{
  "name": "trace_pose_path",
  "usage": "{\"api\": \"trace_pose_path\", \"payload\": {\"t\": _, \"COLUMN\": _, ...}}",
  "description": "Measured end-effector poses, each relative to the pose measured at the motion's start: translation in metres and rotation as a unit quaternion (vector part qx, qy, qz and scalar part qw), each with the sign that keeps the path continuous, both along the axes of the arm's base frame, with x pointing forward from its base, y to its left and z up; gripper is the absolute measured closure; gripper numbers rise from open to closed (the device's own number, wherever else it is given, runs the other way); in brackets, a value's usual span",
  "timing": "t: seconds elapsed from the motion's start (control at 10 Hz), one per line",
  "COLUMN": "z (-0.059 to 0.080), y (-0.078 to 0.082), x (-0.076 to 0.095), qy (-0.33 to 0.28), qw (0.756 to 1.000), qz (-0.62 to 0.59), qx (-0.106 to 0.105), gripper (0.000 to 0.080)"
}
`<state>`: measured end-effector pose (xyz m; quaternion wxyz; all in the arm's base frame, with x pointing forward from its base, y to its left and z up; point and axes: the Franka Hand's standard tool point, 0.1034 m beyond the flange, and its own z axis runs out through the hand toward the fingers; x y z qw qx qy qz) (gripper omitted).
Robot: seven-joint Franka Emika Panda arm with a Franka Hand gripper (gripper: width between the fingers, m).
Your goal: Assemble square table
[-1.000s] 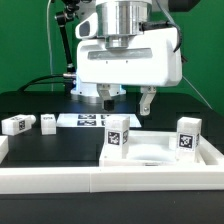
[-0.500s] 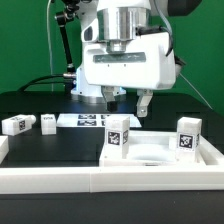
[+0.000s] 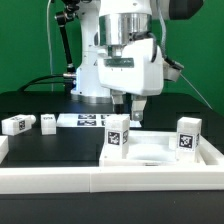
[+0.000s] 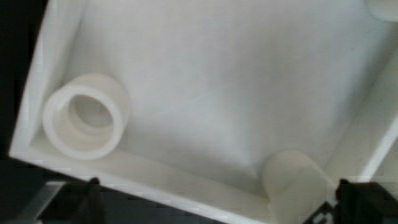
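The end effector (image 3: 133, 106) is held above the far edge of the square slab (image 3: 150, 152), its fingers spread wide and nothing gripped. In the wrist view the fingertips (image 4: 79, 196) are seen well apart, with the slab's recessed inside below them and a round socket (image 4: 84, 118) in one corner. The slab is laid on the black counter (image 3: 60, 145), on the exterior view's right, just behind the white rail (image 3: 100, 180). A first upright leg (image 3: 118, 137) and a second upright leg (image 3: 188, 136) are seen at the slab. Two lying legs (image 3: 14, 124) are left on the counter beside the marker board (image 3: 85, 120).
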<state>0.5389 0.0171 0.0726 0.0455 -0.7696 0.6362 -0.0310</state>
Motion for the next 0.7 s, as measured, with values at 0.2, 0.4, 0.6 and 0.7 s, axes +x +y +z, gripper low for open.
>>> {"api": "trace_pose_path", "payload": {"t": 0.2, "z": -0.005, "y": 0.007, "x": -0.005, "qy": 0.001, "qw": 0.996, "qz": -0.085, "qx": 0.013, "gripper": 0.015}}
{"api": "trace_pose_path", "payload": {"t": 0.4, "z": -0.006, "y": 0.008, "x": -0.005, "qy": 0.002, "qw": 0.993, "qz": -0.12, "qx": 0.02, "gripper": 0.015}}
{"api": "trace_pose_path", "payload": {"t": 0.6, "z": -0.009, "y": 0.011, "x": -0.008, "qy": 0.003, "qw": 0.99, "qz": -0.137, "qx": 0.02, "gripper": 0.015}}
{"api": "trace_pose_path", "payload": {"t": 0.7, "z": -0.014, "y": 0.018, "x": -0.017, "qy": 0.009, "qw": 0.99, "qz": -0.143, "qx": 0.02, "gripper": 0.015}}
